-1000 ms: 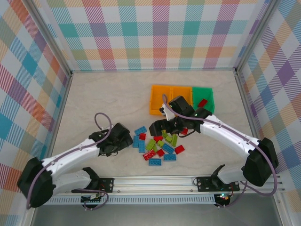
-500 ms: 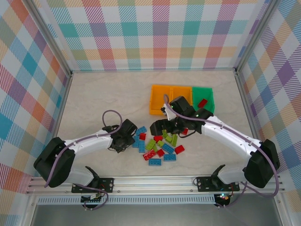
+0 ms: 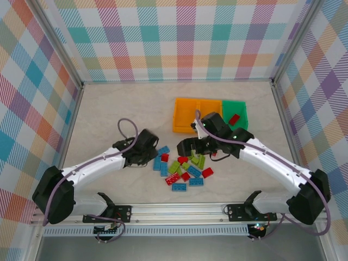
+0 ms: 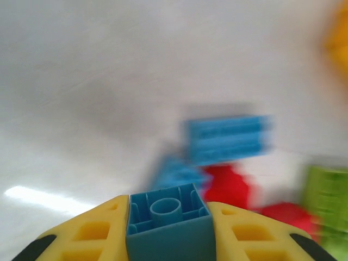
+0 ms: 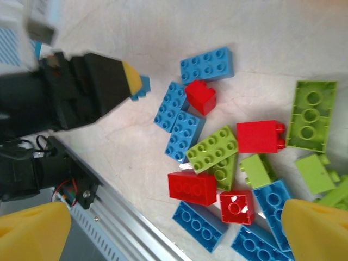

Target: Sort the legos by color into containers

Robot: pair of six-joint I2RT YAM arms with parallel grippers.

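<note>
Between the left gripper's (image 4: pixel 167 211) jaws sits 1 hollow-bottomed blue lego (image 4: pixel 168 220).

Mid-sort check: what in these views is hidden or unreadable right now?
Top view: the right arm covers the near part of the middle orange bin, so its contents there are hidden.
Left wrist view: legos beyond the blue brick in the left gripper are motion-blurred; studs unreadable.
Right wrist view: the right gripper has its fingers cut off by the bottom edge.
</note>
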